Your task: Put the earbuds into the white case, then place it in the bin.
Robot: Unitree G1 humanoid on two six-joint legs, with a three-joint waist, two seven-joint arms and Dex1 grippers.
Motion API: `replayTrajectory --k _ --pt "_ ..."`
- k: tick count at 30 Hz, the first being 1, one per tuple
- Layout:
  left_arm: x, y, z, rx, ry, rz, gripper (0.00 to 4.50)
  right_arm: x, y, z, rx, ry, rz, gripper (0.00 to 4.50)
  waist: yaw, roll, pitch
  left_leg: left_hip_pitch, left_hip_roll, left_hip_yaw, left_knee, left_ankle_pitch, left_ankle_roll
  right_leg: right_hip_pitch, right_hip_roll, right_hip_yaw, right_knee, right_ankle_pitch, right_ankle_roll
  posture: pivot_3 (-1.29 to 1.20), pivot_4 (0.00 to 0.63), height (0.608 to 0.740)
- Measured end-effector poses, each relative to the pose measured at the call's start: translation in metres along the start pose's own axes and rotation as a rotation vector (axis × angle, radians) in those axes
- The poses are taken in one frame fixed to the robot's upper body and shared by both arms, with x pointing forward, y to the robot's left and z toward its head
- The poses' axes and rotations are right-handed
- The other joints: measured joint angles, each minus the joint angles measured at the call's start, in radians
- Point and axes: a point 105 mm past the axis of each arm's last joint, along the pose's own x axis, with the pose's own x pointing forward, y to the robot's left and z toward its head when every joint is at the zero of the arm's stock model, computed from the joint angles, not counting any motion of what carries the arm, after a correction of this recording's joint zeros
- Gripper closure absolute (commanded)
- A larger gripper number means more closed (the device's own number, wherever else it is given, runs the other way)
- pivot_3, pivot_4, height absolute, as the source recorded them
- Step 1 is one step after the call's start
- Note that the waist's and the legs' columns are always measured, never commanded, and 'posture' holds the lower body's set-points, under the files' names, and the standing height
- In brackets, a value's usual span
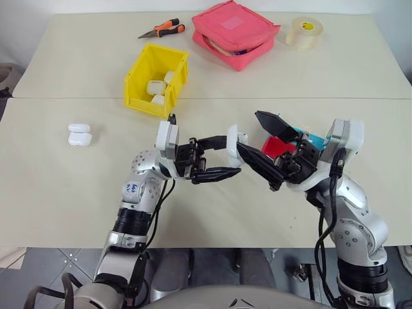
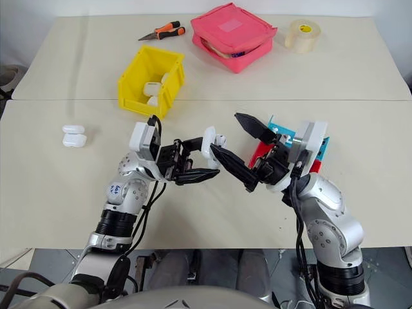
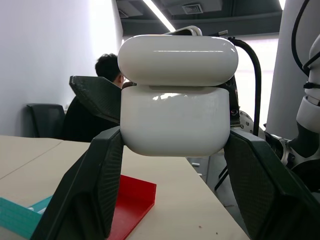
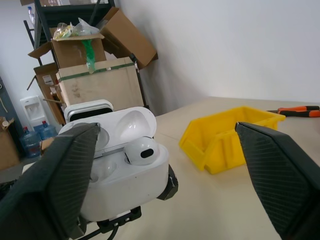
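My left gripper (image 1: 233, 154) is shut on the white case (image 1: 233, 143), holding it above the table's near half. The right wrist view shows the case (image 4: 125, 175) with its lid flipped up and one earbud (image 4: 141, 150) seated inside. From behind, in the left wrist view, the case (image 3: 172, 117) sits clamped between the two black fingers. My right gripper (image 1: 248, 130) stands open just right of the case, one fingertip close beside it. The yellow bin (image 1: 136, 82) stands further back on the left and holds several white cases (image 1: 156, 87).
A red and teal tray (image 1: 278, 147) lies under my right gripper. One open white case rests at the left. At the back are a pink zip pouch (image 1: 235, 32), a tape roll (image 1: 302, 32) and orange-handled pliers (image 1: 162, 29).
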Motion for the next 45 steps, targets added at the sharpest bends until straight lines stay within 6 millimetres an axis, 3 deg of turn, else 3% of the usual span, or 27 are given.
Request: replayTrajectory --k 4,10,18,22,26,30,37,45 --pt "-0.001 -0.001 -0.001 0.007 -0.009 0.001 1.79 -0.018 -0.006 0.012 -0.055 0.06 -0.025 0.07 0.003 0.0 0.0 0.0 0.0 0.0 0.0 0.0 0.001 0.0 0.0 0.0 -0.001 0.0 0.0 0.0 0.15 0.74" --pt "-0.01 -0.002 -0.007 0.014 0.001 0.012 1.79 -0.067 -0.017 0.027 -0.147 0.226 -0.112 0.07 0.004 0.0 0.0 0.0 0.0 0.001 -0.001 -0.001 0.001 0.001 0.0 0.0 -0.001 0.0 0.0 0.0 0.15 0.74" --pt "-0.024 -0.009 -0.01 0.023 0.027 0.005 1.79 -0.157 -0.033 0.009 -0.186 0.596 -0.248 0.07 0.004 -0.001 0.0 0.001 0.0 0.002 -0.001 -0.001 0.002 0.002 0.0 0.001 -0.002 0.0 0.001 0.0 0.15 0.74" --pt "-0.026 -0.01 -0.011 0.027 0.033 0.0 1.79 -0.177 -0.041 0.016 -0.209 0.64 -0.296 0.07 0.003 -0.001 0.0 0.001 0.001 0.002 0.0 -0.001 0.002 0.002 0.0 0.001 -0.001 0.0 0.001 0.0 0.15 0.74" --pt "-0.028 -0.011 -0.011 0.043 0.028 0.015 1.79 -0.178 -0.051 0.021 -0.256 0.677 -0.293 0.07 0.001 -0.001 0.0 0.002 0.001 0.003 0.0 -0.001 0.002 0.002 0.0 0.001 -0.001 0.0 0.001 0.0 0.15 0.74" --pt "-0.028 -0.012 -0.012 0.051 0.018 0.027 1.79 -0.158 -0.065 0.03 -0.316 0.735 -0.251 0.07 0.002 -0.001 0.0 0.002 0.001 0.003 0.0 -0.001 0.002 0.002 0.0 0.001 -0.001 0.0 0.001 0.0 0.15 0.74" --pt "-0.029 -0.013 -0.013 0.062 0.009 0.044 1.79 -0.127 -0.105 0.033 -0.315 0.915 -0.227 0.07 0.001 0.0 0.0 0.0 0.001 0.002 0.001 -0.001 0.002 0.001 -0.001 0.001 -0.003 0.001 0.0 0.0 0.15 0.74" --pt "-0.025 -0.015 -0.016 0.058 -0.003 0.054 1.79 -0.113 -0.151 0.025 -0.304 1.143 -0.287 0.07 -0.002 0.0 0.0 -0.002 0.001 0.002 0.0 -0.001 0.002 -0.001 -0.001 0.0 -0.004 0.002 0.001 0.0 0.15 0.74"
